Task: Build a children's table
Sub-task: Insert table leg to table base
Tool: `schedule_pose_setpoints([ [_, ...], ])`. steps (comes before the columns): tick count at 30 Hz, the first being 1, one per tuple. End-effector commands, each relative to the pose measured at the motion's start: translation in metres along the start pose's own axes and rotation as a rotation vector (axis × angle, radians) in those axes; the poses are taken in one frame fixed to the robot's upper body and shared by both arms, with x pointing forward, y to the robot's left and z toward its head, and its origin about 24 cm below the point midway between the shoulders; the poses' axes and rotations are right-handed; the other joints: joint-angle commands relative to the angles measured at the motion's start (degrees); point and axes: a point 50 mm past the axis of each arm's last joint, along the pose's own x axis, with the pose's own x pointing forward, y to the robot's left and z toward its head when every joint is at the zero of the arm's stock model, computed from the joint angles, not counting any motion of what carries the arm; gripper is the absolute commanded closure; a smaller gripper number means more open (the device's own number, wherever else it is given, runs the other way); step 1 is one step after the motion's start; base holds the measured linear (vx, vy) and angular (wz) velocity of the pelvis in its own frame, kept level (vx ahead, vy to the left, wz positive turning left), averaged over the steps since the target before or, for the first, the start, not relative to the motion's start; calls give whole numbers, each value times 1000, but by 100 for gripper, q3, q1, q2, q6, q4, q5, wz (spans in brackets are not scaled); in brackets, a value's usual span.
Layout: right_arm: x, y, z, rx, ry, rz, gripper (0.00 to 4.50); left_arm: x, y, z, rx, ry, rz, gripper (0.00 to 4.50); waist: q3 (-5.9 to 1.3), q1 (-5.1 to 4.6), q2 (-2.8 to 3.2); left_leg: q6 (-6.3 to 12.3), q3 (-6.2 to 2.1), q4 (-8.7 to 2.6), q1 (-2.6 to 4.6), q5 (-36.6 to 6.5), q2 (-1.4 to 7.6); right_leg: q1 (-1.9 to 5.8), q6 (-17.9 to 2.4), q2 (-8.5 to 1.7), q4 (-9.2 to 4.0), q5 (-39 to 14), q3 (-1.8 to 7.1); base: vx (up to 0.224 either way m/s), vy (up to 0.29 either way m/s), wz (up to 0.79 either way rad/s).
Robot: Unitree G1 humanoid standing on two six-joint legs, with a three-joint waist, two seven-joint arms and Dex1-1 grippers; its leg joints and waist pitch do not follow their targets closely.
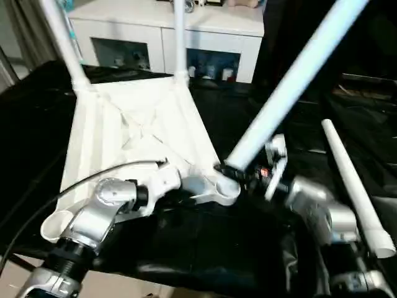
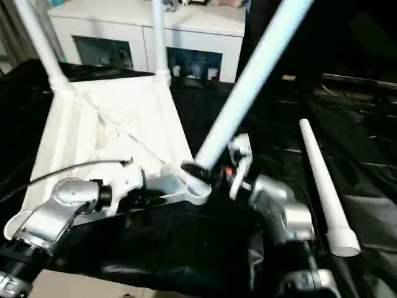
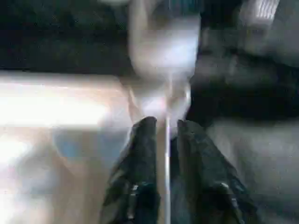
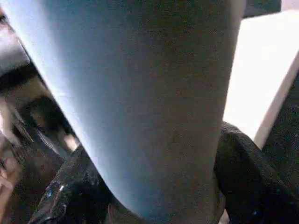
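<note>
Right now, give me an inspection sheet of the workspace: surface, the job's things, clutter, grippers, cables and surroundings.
Surface: black cloth, wrinkled, under everything.
Job's things: table top lying underside up, X ribs showing; two legs standing in the far corner sockets; a third leg leaning, its foot at the near socket; a fourth leg lying loose on the cloth to the right; near left socket empty.
Clutter: nothing seen.
Grippers: right gripper clasps the leaning leg near its foot; left gripper is at the table top's near edge beside that socket, its fingers either side of a thin edge.
Cables: one black cable along the left forearm.
Surroundings: white cabinet with glass doors behind.
</note>
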Motion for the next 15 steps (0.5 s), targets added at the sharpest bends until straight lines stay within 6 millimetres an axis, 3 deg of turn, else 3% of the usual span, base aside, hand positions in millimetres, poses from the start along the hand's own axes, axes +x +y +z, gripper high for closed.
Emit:
schedule_pose_setpoints([
  [1, 6, 4, 9, -82, 25, 21, 195, -10, 2, 26, -38, -119, -48, 314, -331, 9, 22, 316, -59, -326, 73, -287, 257, 263, -1637, -362, -297, 1012, 249, 0, 0, 0],
  [6, 10, 8, 10, -126, 66, 48, 195, -8, 2, 48, -63, -251, -96, 281, -313, 24, 15, 311, -49, -327, 75, -403, 266, 275, -1636, -372, -326, 723, 252, 0, 0, 0],
  [10, 16, 14, 9, -186, 107, 78, 196, 12, 6, 62, -63, -306, -30, 250, -301, 52, 14, 221, -66, -340, 81, -535, 290, 290, -1512, -396, -353, 528, 265, 0, 0, 0],
  [11, 20, 18, 9, -204, 119, 93, 196, 22, 5, 65, -72, -314, -22, 225, -309, 52, 5, 197, -70, -335, 77, -525, 289, 297, -1458, -391, -346, 542, 266, 0, 0, 0],
  [15, 26, 24, 7, -229, 138, 119, 196, 37, 4, 69, -75, -328, -22, 199, -323, 55, -6, 238, -68, -313, 69, -375, 266, 310, -1403, -379, -344, 747, 270, 0, 0, 0],
])
